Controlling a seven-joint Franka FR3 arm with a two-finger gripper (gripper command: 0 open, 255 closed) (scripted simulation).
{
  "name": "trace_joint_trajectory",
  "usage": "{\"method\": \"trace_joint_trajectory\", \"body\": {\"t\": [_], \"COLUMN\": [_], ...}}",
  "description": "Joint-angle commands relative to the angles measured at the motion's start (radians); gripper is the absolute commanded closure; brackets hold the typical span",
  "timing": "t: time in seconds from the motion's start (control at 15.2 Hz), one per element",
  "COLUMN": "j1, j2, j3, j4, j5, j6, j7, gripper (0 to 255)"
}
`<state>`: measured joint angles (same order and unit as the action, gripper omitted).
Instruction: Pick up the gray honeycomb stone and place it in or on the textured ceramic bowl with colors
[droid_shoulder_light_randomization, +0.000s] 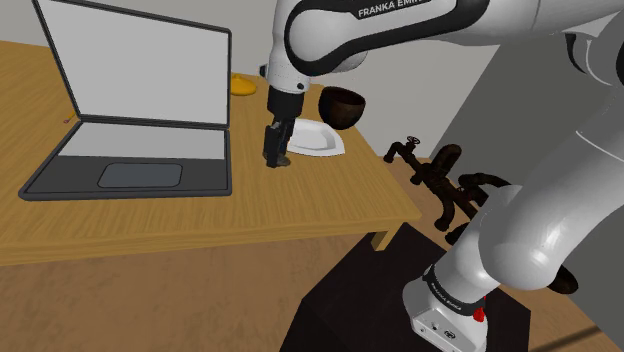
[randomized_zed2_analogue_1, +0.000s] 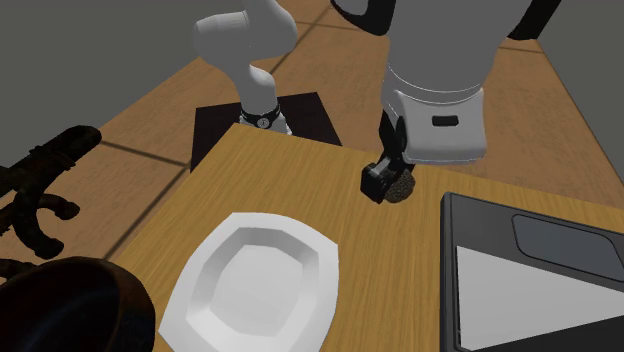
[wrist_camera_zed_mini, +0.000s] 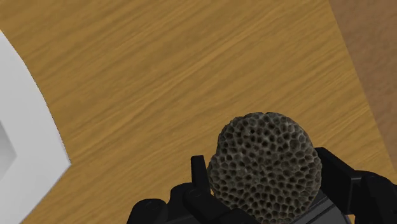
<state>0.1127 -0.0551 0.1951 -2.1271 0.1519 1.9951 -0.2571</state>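
A gray, pitted honeycomb stone (wrist_camera_zed_mini: 264, 164) sits between my two black fingers, which clasp it on both sides. In the second exterior view the gripper (randomized_zed2_analogue_1: 388, 184) is low over the wooden table (randomized_zed2_analogue_1: 300, 190), shut on the stone (randomized_zed2_analogue_1: 402, 188); I cannot tell whether the stone touches the wood. In the shoulder view the gripper (droid_shoulder_light_randomization: 275, 157) points down just in front of a white, shallow, squarish bowl (droid_shoulder_light_randomization: 318, 141). That bowl (randomized_zed2_analogue_1: 255, 285) lies a short way from the stone, and its rim (wrist_camera_zed_mini: 25, 121) shows beside the gripper. A dark brown round bowl (droid_shoulder_light_randomization: 341, 105) stands behind the white one.
An open laptop (droid_shoulder_light_randomization: 130, 110) lies to the shoulder view's left of the gripper, its base (randomized_zed2_analogue_1: 540, 265) close to the stone. A yellow object (droid_shoulder_light_randomization: 243, 84) sits behind it. A dark pipe-like stand (droid_shoulder_light_randomization: 450, 180) rises beyond the table's edge (droid_shoulder_light_randomization: 400, 200).
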Motion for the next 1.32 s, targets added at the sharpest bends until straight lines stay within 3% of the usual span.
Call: {"method": "trace_joint_trajectory", "body": {"t": [0.0, 1.25], "j1": [0.0, -0.004], "j2": [-0.009, -0.053], "j3": [0.0, -0.007], "j4": [0.017, 0.225], "j5": [0.0, -0.003], "j6": [-0.026, -0.277], "j7": [0.004, 0.028], "gripper": [255, 255]}}
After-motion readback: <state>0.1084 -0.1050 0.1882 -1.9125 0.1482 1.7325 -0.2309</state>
